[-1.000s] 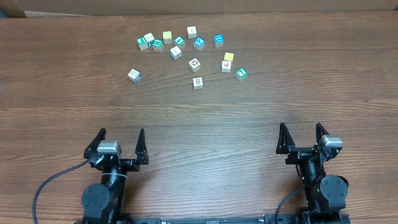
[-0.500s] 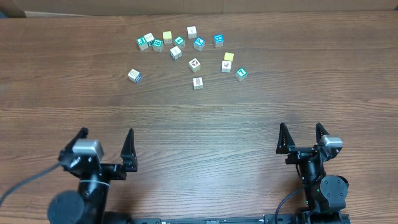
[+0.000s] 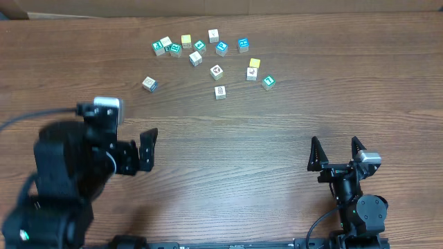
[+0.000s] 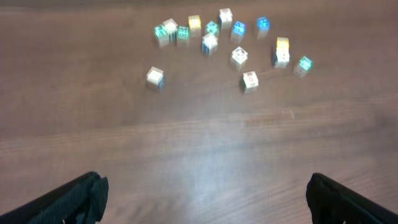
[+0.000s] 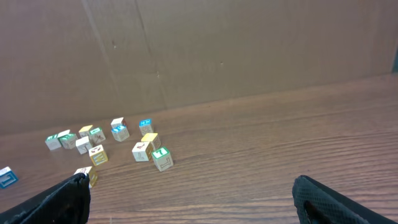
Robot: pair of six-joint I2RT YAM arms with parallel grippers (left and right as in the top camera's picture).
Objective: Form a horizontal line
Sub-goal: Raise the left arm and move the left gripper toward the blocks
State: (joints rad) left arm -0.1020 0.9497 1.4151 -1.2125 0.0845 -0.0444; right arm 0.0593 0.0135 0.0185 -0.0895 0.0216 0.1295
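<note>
Moved: left arm has lifted off its rest and tilted; left gripper (image 4: 204, 186) now faces the cubes (image 3: 217, 71); right gripper (image 3: 335, 146) unchanged
Grippers: both wide, holding nothing
Horizontal line: not formed; cubes lie scattered at far centre of the worktop (image 3: 228, 138)
Axis: none yet; you want it running left-right
Tip: come down square over one outlying cube, with your fingers clear of its neighbours
</note>
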